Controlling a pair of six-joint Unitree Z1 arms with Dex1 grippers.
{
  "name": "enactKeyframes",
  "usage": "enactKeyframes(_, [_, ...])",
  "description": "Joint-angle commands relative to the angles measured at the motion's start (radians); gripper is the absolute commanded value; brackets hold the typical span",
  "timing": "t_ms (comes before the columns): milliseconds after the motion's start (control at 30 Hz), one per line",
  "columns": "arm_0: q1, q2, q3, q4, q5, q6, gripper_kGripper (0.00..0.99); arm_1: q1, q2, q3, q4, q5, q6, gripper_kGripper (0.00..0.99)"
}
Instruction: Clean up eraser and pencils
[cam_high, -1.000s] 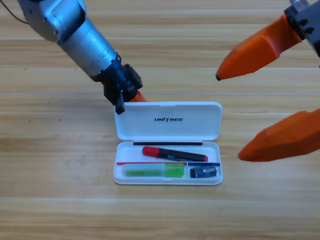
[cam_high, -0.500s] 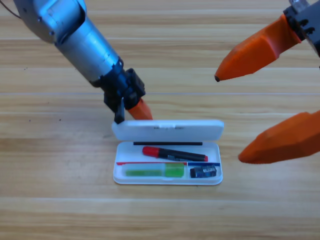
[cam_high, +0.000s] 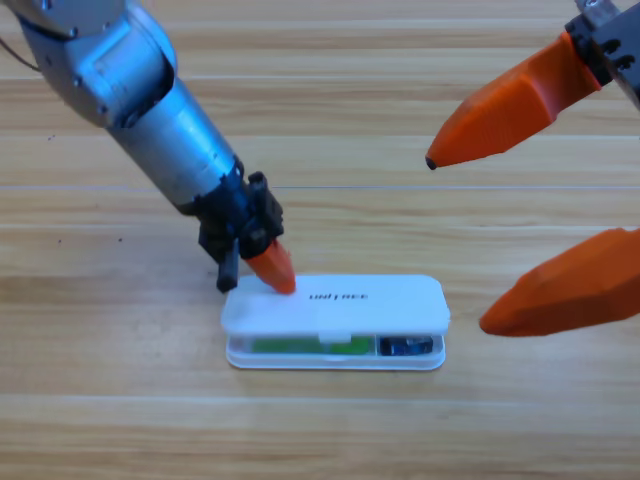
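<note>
White case (cam_high: 335, 305) lies almost shut on the wooden surface (cam_high: 120, 420); through the front gap the green pencil (cam_high: 310, 345) and, right of it, the eraser (cam_high: 408, 345) show inside. Left gripper (cam_high: 272, 268) presses its orange fingers onto the lid's left end; whether they are apart I cannot tell. Next, I judge, a final push down to latch it. Right gripper (cam_high: 500, 235) waits right of the case, fingers wide apart, empty.

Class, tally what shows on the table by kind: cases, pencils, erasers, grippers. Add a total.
White case: 1
Pencils: 1 showing, the green pencil, under the near-shut lid
Eraser: 1
Grippers: 2, left gripper on the lid, right gripper at the right edge
Total: 5
</note>
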Motion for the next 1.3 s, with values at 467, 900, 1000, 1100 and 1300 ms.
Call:
enactKeyframes(467, [-0.077, 0.008, 0.139, -0.097, 0.047, -0.01, 0.0, -0.023, 0.016, 0.026, -0.016, 0.017, 0.011, 0.956])
enactKeyframes(900, [-0.19, -0.312, -0.301, 0.454, 0.141, -0.097, 0.99, -0.023, 0.021, 0.026, -0.016, 0.019, 0.011, 0.956])
enactKeyframes(1000, [-0.281, -0.352, -0.377, 0.517, 0.168, -0.143, 0.99, -0.023, 0.022, 0.026, -0.016, 0.019, 0.011, 0.956])
enactKeyframes(1100, [-0.373, -0.364, -0.396, 0.55, 0.181, -0.2, 0.99, -0.023, 0.024, 0.026, -0.016, 0.017, 0.01, 0.956])
enactKeyframes(1300, [-0.501, -0.381, -0.367, 0.546, 0.219, -0.245, 0.99, -0.023, 0.027, 0.025, -0.016, 0.017, 0.011, 0.956])
